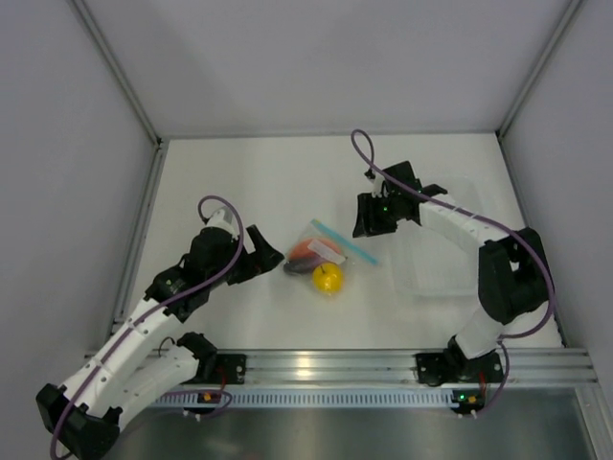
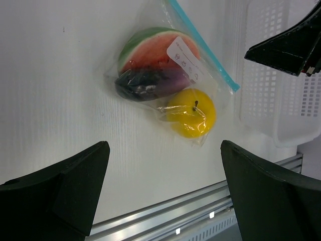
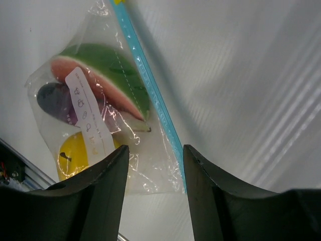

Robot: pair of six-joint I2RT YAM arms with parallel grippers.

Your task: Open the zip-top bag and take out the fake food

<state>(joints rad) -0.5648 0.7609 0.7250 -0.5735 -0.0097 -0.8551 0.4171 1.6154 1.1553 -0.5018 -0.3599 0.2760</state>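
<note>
A clear perforated tub (image 1: 433, 274) sits on the white table (image 1: 254, 182).

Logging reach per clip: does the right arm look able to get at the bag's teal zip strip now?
Probably yes. The right gripper hovers open over the zip strip of the zip-top bag, nothing lies between them, and the left gripper sits apart opposite.

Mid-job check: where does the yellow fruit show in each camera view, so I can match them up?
Top external: yellow fruit sits just below centre, between the two arms.
Left wrist: yellow fruit sits right of centre, mid-height.
Right wrist: yellow fruit sits lower left, partly behind the white label.
Shared landmark: the teal zip strip.
</note>
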